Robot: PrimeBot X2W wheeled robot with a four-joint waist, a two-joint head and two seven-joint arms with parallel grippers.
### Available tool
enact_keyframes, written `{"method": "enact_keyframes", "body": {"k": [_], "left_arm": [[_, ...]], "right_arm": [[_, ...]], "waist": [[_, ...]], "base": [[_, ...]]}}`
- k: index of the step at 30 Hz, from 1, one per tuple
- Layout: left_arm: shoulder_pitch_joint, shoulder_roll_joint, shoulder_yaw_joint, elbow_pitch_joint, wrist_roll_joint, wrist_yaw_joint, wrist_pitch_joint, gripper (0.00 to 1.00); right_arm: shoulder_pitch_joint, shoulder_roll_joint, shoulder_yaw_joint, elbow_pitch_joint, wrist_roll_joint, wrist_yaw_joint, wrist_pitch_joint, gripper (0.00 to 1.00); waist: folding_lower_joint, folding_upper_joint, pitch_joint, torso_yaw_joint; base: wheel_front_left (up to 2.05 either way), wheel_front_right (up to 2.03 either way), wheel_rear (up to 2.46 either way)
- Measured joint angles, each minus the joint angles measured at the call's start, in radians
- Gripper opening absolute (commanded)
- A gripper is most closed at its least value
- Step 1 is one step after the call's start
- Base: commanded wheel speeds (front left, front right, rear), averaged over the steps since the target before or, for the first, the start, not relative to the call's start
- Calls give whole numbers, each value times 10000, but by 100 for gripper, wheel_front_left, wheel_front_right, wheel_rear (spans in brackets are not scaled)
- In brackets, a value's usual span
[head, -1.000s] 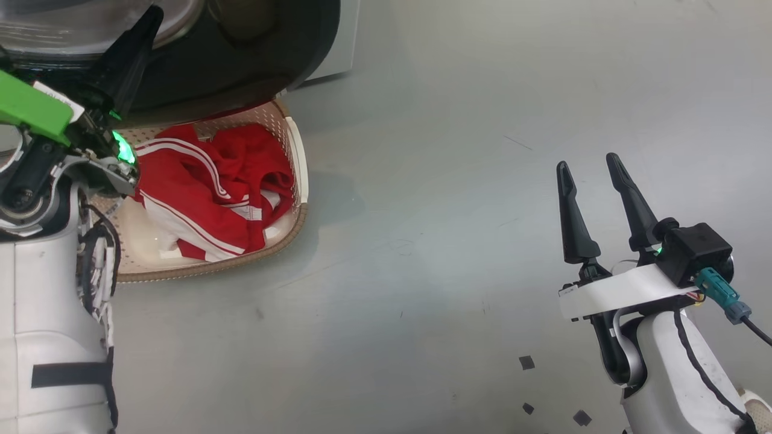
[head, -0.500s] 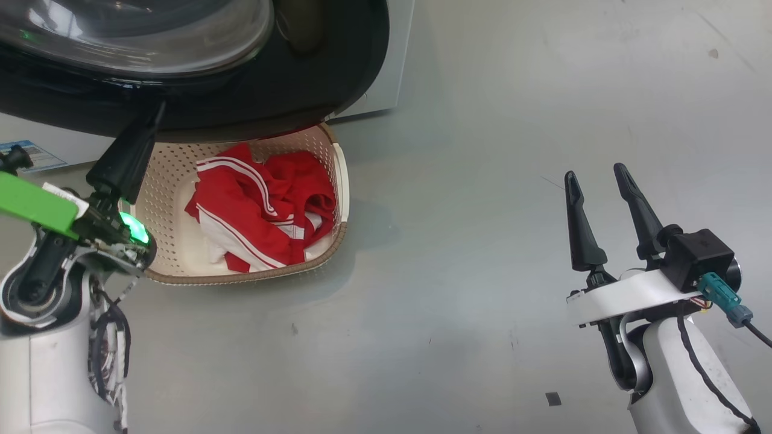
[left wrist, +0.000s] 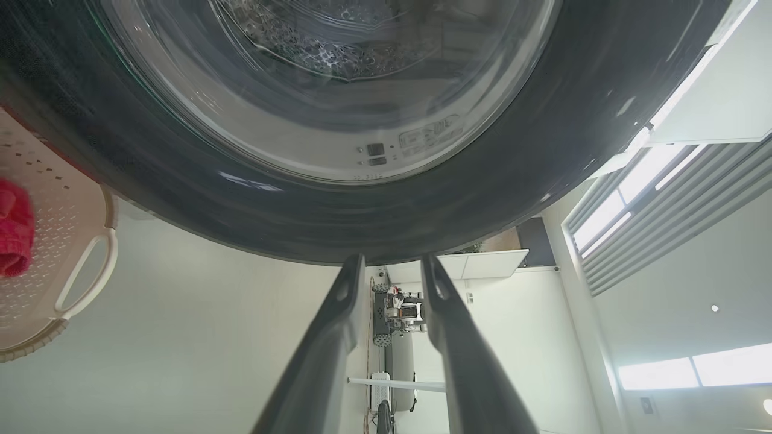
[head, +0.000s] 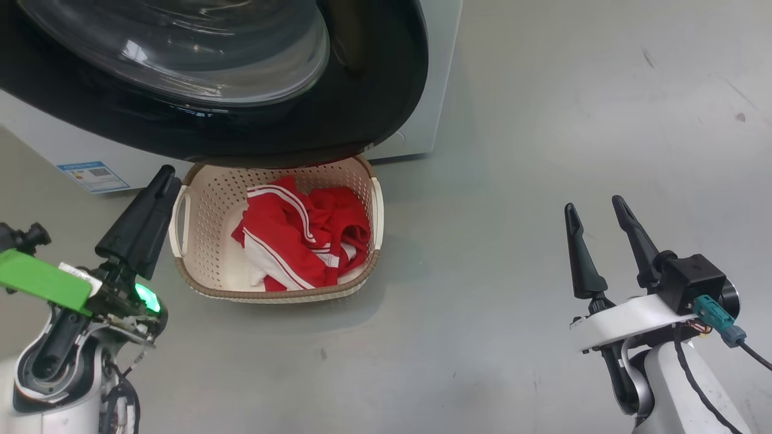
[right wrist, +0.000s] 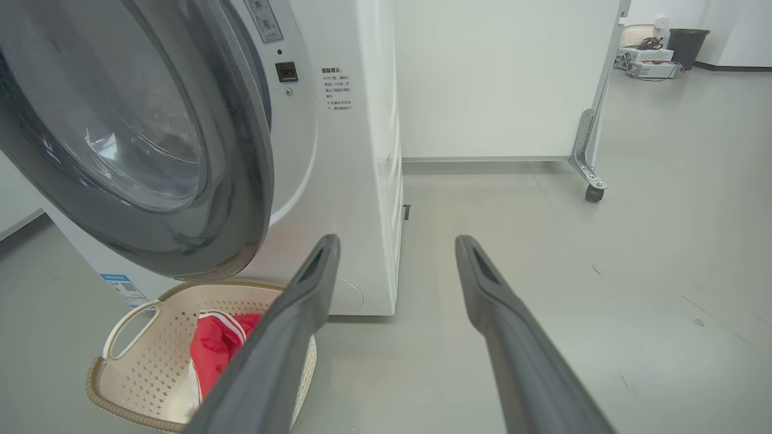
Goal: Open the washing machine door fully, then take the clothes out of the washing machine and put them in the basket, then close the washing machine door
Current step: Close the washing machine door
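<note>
Since the clothes [head: 301,241] lie heaped inside the basket [head: 271,296], step in hand: closing the washing machine door [head: 374,90], by my judgement.
Door: swung out from the washing machine [right wrist: 362,181], its black rim overhanging the basket's far edge.
Left gripper [left wrist: 392,262]: just beside the basket's left handle, fingers a little apart with nothing between them, tips aimed at the door's lower rim.
Right gripper [head: 593,204]: well apart from the basket on its right side, fingers spread wide, empty.
Next move: likely a push on the door's rim, away from the basket, until it seats against the machine. The right gripper looks better placed for it.
</note>
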Motion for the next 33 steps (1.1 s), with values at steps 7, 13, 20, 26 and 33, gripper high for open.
{"method": "enact_keyframes", "body": {"k": [7, 13, 20, 26, 33], "left_arm": [[992, -4, 136, -614, 117, 0, -376, 100], [1581, -4, 215, -1290, 1028, 0, -1080, 100], [2225, 472, -130, -2266, 4255, 0, -2259, 100], [2565, 1590, -1078, -3208, 7400, -4, -3461, 100], [3337, 2031, -1707, -3338, 9860, -33, -4886, 100]], "right_arm": [[278, 15, 54, 113, 0, 2, 0, 100], [689, 25, -69, 196, 2, -12, 0, 100], [972, 12, -104, 205, 2, -98, 0, 100], [1113, -4, -115, 186, 2, -113, 0, 100], [1406, -13, -100, 128, 0, -115, 0, 100]], "waist": [[0, 0, -581, 234], [-1, 0, -1081, 373], [0, 0, -1600, 545], [0, -1, -1956, 655], [-1, 0, -2254, 743]], "base": [[0, 0, 0], [0, 0, 0], [0, 0, 0], [0, 0, 0], [0, 0, 0]]}}
